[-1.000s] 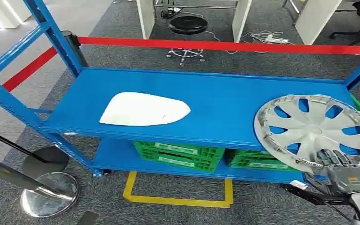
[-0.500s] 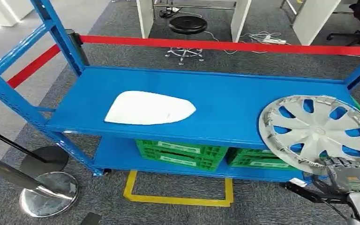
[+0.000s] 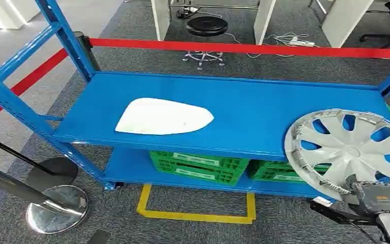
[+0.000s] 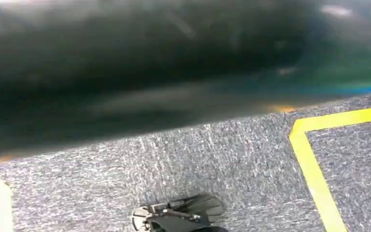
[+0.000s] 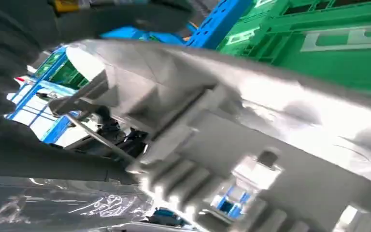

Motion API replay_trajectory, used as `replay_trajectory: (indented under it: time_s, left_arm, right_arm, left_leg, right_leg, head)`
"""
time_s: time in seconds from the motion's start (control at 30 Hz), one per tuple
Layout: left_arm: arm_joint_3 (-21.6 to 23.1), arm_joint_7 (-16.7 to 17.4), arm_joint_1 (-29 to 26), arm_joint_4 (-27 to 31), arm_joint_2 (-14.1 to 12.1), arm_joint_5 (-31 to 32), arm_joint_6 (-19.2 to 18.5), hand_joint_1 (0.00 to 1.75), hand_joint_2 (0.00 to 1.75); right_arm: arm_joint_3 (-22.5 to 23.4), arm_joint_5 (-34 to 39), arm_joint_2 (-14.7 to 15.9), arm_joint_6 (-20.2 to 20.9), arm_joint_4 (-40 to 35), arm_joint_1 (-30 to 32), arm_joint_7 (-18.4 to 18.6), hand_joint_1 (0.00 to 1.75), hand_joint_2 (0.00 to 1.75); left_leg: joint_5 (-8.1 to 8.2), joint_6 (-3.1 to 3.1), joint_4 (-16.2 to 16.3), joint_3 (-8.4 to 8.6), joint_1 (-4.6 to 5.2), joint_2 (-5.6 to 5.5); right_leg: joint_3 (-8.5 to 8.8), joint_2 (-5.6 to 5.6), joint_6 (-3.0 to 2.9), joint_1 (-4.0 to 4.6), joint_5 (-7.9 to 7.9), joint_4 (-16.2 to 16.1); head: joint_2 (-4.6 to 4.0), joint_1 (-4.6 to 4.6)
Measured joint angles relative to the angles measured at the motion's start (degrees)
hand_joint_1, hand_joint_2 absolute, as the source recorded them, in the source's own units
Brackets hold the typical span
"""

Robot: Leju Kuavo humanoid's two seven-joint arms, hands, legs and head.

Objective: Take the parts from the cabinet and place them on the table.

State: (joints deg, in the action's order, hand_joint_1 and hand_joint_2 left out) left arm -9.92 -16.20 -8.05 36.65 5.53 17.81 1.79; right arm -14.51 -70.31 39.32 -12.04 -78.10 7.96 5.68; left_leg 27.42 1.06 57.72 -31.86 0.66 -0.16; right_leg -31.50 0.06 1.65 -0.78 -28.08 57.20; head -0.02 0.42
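A silver wheel cover (image 3: 350, 150) with curved spokes is held up at the right end of the blue shelf (image 3: 244, 109), tilted toward me and overlapping the shelf's front edge. My right hand (image 3: 375, 195) grips its lower rim from below. The right wrist view shows the cover's grey ribbed underside (image 5: 251, 145) very close, hiding the fingers. A white flat teardrop-shaped part (image 3: 162, 117) lies on the left half of the shelf.
Green crates (image 3: 198, 165) sit on the lower shelf. Blue uprights (image 3: 66, 38) frame the rack, with a red barrier tape (image 3: 244, 48) behind. A chrome stanchion base (image 3: 56, 208) stands on the carpet at the left. Yellow floor tape (image 3: 195, 216) lies in front of the rack.
The wheel cover and my right hand have come only slightly lower and toward me, the cover still overlapping the shelf's front edge. The whole picture has shifted slightly as the camera moved.
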Motion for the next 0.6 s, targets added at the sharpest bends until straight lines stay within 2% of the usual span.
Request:
replay_trajectory:
  time_s: [0.03, 0.07, 0.13, 0.17, 0.2, 0.23, 0.27, 0.3, 0.33, 0.37, 0.4, 0.5, 0.53, 0.57, 0.6]
  left_arm:
    - [-0.07, 0.0, -0.04, 0.13, -0.07, 0.0, 0.0, 0.0, 0.0]
    - [-0.07, 0.0, 0.01, 0.2, -0.07, 0.0, 0.0, 0.0, 0.0]
    - [-0.07, 0.0, 0.01, 0.2, -0.04, 0.0, 0.0, 0.0, 0.0]
    - [-0.07, 0.0, -0.05, 0.2, -0.02, 0.0, 0.0, 0.0, 0.0]
    - [-0.07, 0.0, -0.24, 0.2, -0.02, 0.0, 0.0, 0.0, 0.0]
    - [-0.07, 0.07, -0.38, 0.2, -0.02, 0.04, 0.0, 0.0, 0.0]
    - [-0.11, 0.13, -0.43, 0.2, -0.04, 0.18, -0.04, 0.0, 0.0]
    - [-0.17, 0.18, -0.43, 0.2, -0.04, 0.31, -0.07, 0.0, 0.0]
    - [-0.3, 0.17, -0.44, 0.26, -0.04, 0.35, -0.09, 0.0, 0.0]
    - [-0.48, 0.17, -0.45, 0.28, -0.02, 0.42, -0.13, 0.0, 0.0]
    - [-0.57, 0.24, -0.4, 0.31, 0.11, 0.5, -0.18, 0.0, 0.0]
    - [-0.7, 0.44, -0.63, 0.35, 0.33, 0.81, -0.24, 0.0, 0.0]
    - [-0.79, 0.44, -0.57, 0.35, 0.37, 0.87, -0.26, 0.0, 0.0]
    - [-0.92, 0.44, -0.52, 0.39, 0.42, 0.87, -0.24, 0.0, 0.0]
    - [-1.03, 0.42, -0.46, 0.42, 0.46, 0.9, -0.26, 0.0, 0.0]
  right_arm:
    - [0.0, 0.0, -0.04, -0.02, -0.15, 0.03, 0.0, 1.64, 1.75]
    - [0.11, 0.0, -0.09, -0.04, -0.24, 0.02, 0.0, 1.64, 1.75]
    - [0.13, 0.0, -0.28, -0.07, -0.33, 0.06, 0.0, 1.68, 1.75]
    - [0.15, 0.0, -0.37, -0.07, -0.33, 0.06, 0.0, 1.66, 1.75]
    - [0.15, 0.0, -0.46, -0.04, -0.33, 0.07, 0.0, 1.66, 1.75]
    - [0.15, -0.02, -0.57, -0.15, -0.33, 0.13, 0.04, 1.68, 1.75]
    - [0.2, -0.09, -0.68, -0.35, -0.33, 0.2, 0.15, 1.68, 1.75]
    - [0.31, -0.2, -0.83, -0.59, -0.33, 0.28, 0.3, 1.73, 1.75]
    - [0.48, -0.24, -0.94, -0.81, -0.41, 0.36, 0.44, 1.68, 1.75]
    - [0.7, -0.31, -1.03, -0.94, -0.52, 0.53, 0.55, 1.66, 1.75]
    - [1.07, -0.37, -1.07, -1.22, -0.65, 0.59, 0.65, 1.66, 1.75]
    - [1.71, -0.5, -1.2, -1.71, -0.85, 0.74, 0.72, 1.68, 1.75]
    - [1.92, -0.55, -1.22, -1.79, -1.07, 1.01, 0.74, 1.64, 1.75]
    - [2.12, -0.61, -1.29, -1.97, -1.22, 1.24, 0.72, 1.64, 1.75]
    - [2.4, -0.81, -1.42, -2.4, -1.27, 1.23, 0.74, 1.64, 1.75]
  left_leg:
    - [0.61, -0.35, 0.51, -0.15, -0.12, -0.03]
    - [2.25, -0.71, 2.36, -0.96, -0.08, 0.01]
    - [6.95, -1.23, 11.17, -4.93, -0.48, 0.02]
    - [8.53, -1.41, 15.36, -6.88, -0.6, 0.02]
    - [8.81, -1.56, 17.62, -7.9, -0.72, 0.02]
    - [7.75, -1.64, 17.13, -7.65, -0.83, 0.03]
    - [5.53, -1.65, 14.43, -6.39, -0.96, 0.03]
    - [2.91, -1.6, 10.03, -4.29, -1.06, 0.03]
    - [0.29, -1.47, 4.61, -1.6, -1.13, 0.03]
    - [0.14, -1.2, 1.51, -0.12, -1.08, 0.0]
    - [0.66, -0.94, 0.06, 0.35, -1.05, -0.03]
    - [0.65, 0.05, 0.41, -0.08, -0.75, 0.02]
    - [0.2, 0.72, -0.07, 0.05, -1.16, 0.09]
    - [0.19, 0.96, -0.07, 0.0, -1.15, 0.12]
    - [0.15, 1.24, -0.05, -0.05, -1.13, 0.11]
  right_leg:
    - [0.27, -0.18, -0.43, -0.38, 0.33, -0.4]
    - [0.27, -0.21, -0.76, -0.41, 0.33, -0.43]
    - [0.2, -0.43, -0.98, -0.43, 0.29, -0.43]
    - [0.15, -0.46, -0.99, -0.42, 0.28, -0.42]
    - [0.17, -0.45, -0.99, -0.43, 0.28, -0.41]
    - [0.23, -0.43, -0.98, -0.45, 0.28, -0.4]
    - [0.29, -0.4, -0.95, -0.48, 0.26, -0.37]
    - [0.39, -0.35, -0.86, -0.53, 0.21, -0.31]
    - [0.51, -0.33, -0.64, -0.55, 0.08, -0.23]
    - [0.47, -0.3, -0.29, -0.38, -0.05, -0.08]
    - [0.08, -0.15, 0.12, -0.16, -0.22, 0.42]
    - [0.07, -0.13, 1.12, -0.39, 0.19, -0.2]
    - [-0.32, -0.16, 1.45, -0.51, -0.18, 0.05]
    - [-1.07, -0.2, 1.59, -0.51, -1.45, 1.54]
    - [-2.7, -0.15, 1.65, -0.5, -3.6, 5.27]
  head:
    - [0.0, 0.0]
    - [0.0, -0.35]
    - [0.0, -0.39]
    - [0.0, -0.37]
    - [0.0, -0.42]
    - [0.0, -0.39]
    - [0.0, -0.44]
    - [0.0, -0.39]
    - [0.0, -0.44]
    - [0.0, -0.42]
    - [0.0, -0.37]
    - [0.0, -0.35]
    - [0.0, -0.37]
    - [0.0, -0.11]
    - [0.0, 0.17]
